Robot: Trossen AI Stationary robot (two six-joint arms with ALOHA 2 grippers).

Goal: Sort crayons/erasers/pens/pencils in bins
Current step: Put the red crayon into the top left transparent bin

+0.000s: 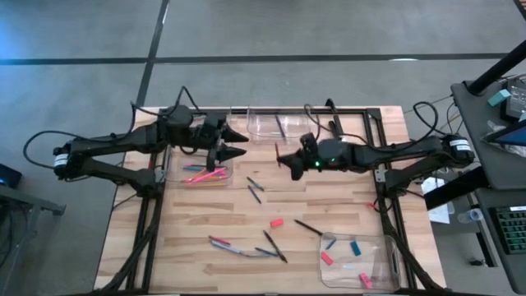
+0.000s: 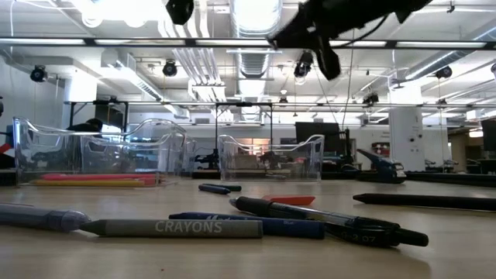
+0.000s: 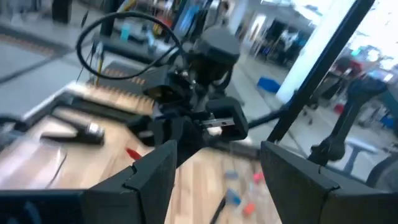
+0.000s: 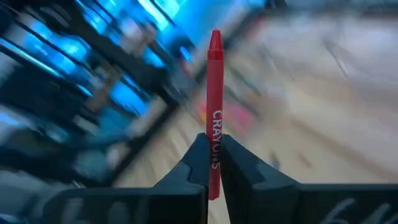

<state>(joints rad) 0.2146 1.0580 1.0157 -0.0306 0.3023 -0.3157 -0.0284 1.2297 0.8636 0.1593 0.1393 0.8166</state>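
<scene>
Right gripper mid-tabletop, jaws clamped on red crayon | left gripper at 10 o'clock over crayon bin, jaws apart | eraser bin at 5 o'clock

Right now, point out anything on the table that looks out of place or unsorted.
Several sticks and one eraser lie loose on the bare table, outside every bin: pens mid-table and a cluster near the front edge. The right gripper grips a red crayon in the air; the left gripper hangs open above the crayon bin.
</scene>
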